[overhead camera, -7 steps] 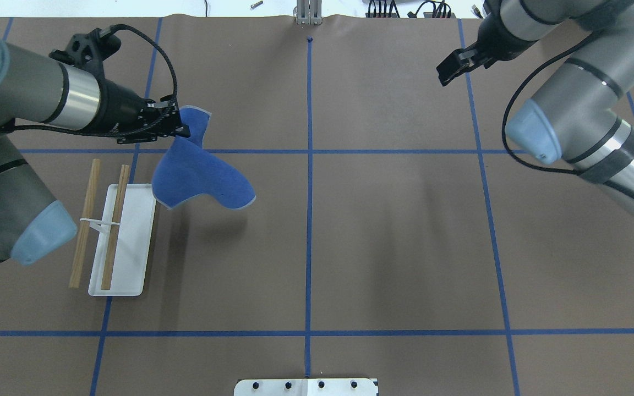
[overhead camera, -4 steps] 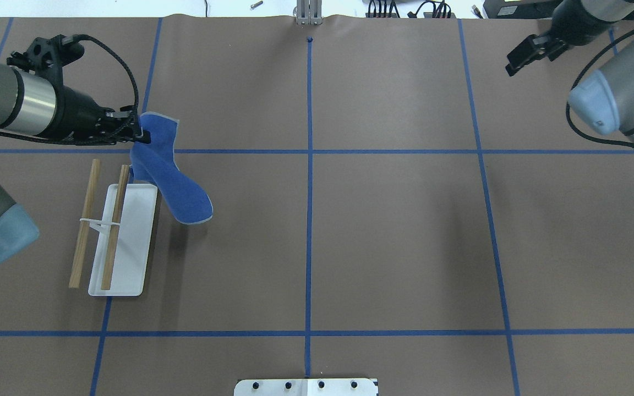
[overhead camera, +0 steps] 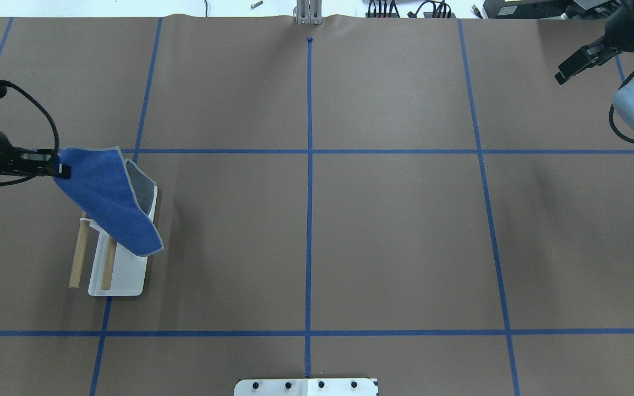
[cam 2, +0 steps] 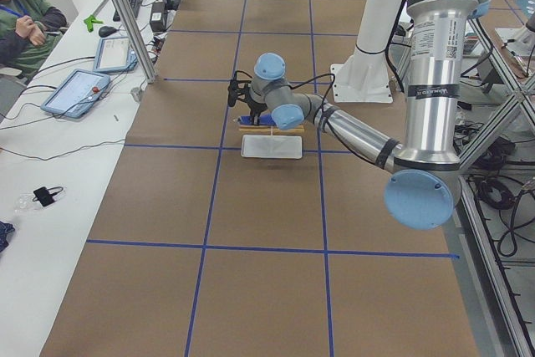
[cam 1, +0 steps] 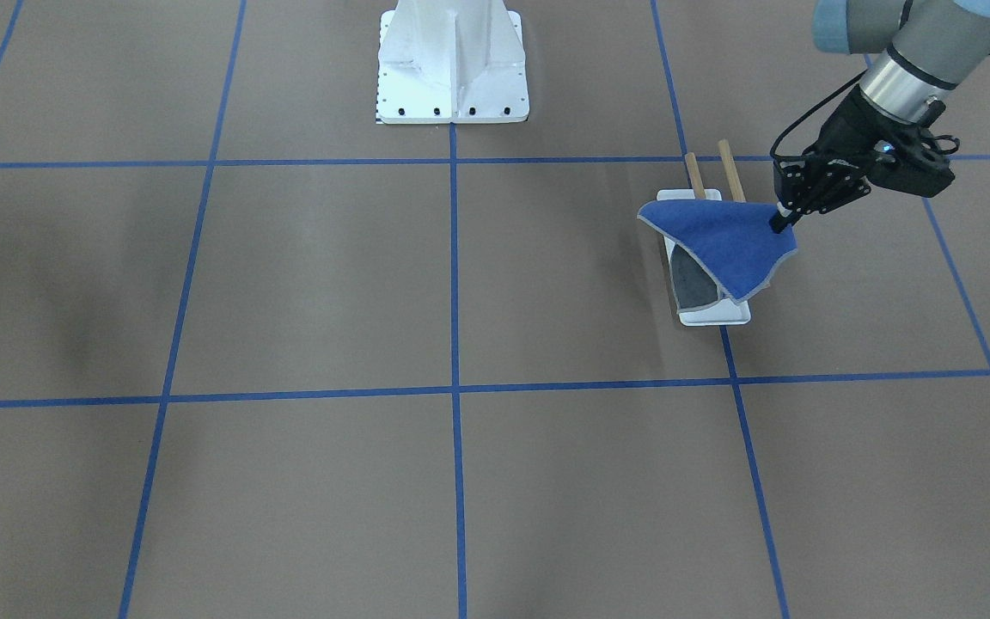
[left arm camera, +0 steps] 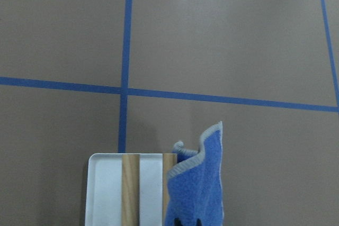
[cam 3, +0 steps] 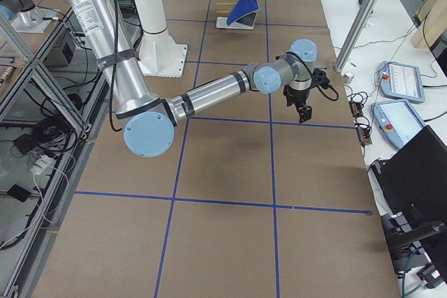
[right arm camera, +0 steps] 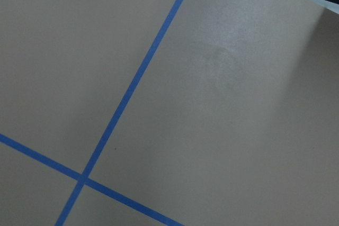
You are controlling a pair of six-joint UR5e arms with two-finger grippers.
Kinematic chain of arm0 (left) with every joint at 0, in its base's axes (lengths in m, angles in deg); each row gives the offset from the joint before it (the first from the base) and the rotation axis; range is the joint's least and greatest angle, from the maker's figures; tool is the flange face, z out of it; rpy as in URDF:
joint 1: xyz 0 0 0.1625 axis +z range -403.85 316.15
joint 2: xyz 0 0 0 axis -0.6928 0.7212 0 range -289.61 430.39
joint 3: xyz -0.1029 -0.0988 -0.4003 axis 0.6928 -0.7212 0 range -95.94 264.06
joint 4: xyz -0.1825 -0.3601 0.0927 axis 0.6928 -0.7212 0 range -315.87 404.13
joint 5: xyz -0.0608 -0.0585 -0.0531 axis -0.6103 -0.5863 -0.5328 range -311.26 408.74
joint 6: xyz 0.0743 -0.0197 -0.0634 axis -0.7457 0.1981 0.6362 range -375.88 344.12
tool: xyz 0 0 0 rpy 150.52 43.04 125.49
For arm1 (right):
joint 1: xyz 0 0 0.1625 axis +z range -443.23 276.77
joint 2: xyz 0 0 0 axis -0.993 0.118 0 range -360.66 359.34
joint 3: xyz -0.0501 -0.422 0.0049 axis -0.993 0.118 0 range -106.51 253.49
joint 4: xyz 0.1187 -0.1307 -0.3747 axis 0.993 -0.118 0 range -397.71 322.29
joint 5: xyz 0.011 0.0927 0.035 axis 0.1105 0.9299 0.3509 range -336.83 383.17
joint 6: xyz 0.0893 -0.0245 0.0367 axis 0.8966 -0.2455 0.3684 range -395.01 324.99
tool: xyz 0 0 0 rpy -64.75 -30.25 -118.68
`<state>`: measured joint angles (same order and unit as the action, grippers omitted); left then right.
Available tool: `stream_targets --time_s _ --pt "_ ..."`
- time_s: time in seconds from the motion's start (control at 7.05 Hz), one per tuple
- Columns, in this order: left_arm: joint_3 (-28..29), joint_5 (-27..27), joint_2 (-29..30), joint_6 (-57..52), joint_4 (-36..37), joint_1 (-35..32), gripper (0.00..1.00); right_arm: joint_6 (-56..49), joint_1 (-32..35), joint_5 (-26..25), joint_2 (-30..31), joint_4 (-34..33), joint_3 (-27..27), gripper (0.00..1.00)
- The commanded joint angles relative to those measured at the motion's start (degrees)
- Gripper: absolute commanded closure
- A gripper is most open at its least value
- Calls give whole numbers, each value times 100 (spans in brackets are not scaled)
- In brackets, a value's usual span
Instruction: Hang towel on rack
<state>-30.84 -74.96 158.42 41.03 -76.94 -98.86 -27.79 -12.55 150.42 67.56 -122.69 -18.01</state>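
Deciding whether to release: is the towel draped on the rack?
Partly draped: the towel spreads over the rack, one corner pinched in the left tool.

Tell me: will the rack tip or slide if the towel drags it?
Likely light: the rack holds dowels on one thin support, so a tug might slide it. Its flat base should resist tipping. The towel hangs limp from the left gripper, so drag seems slight.

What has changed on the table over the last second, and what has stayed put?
The left gripper, shut on the small blue cloth towel, swung to the robot's left, drawing it over the white-based, wooden-dowelled rack. The right gripper withdrew rightward. The rack stayed put.
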Motion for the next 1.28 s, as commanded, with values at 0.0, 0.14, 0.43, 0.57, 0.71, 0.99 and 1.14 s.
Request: stream_targets --time_s 0.0,0.14,0.43,0.57,0.71,0.99,1.14 --pt "91 -92 -295 -541 -5 -247 100 -10 86 -24 243 -1 9 0" --pt "178 -84 -295 -541 -14 -247 89 -10 165 -33 357 -10 61 0" --pt "214 -31 -269 -620 -14 -247 1 -28 314 -33 603 -10 159 0" --pt "214 -31 -243 -638 12 -247 1 -80 429 -42 761 -1 159 0" --pt "214 -40 -242 -647 21 -316 0 -350 586 -42 919 -1 211 0" --pt "432 -232 -269 -1565 126 -780 0 -871 824 -68 1410 16 255 0" --pt "530 -311 -260 -2118 336 -1087 0 -872 877 -60 1596 8 325 0"
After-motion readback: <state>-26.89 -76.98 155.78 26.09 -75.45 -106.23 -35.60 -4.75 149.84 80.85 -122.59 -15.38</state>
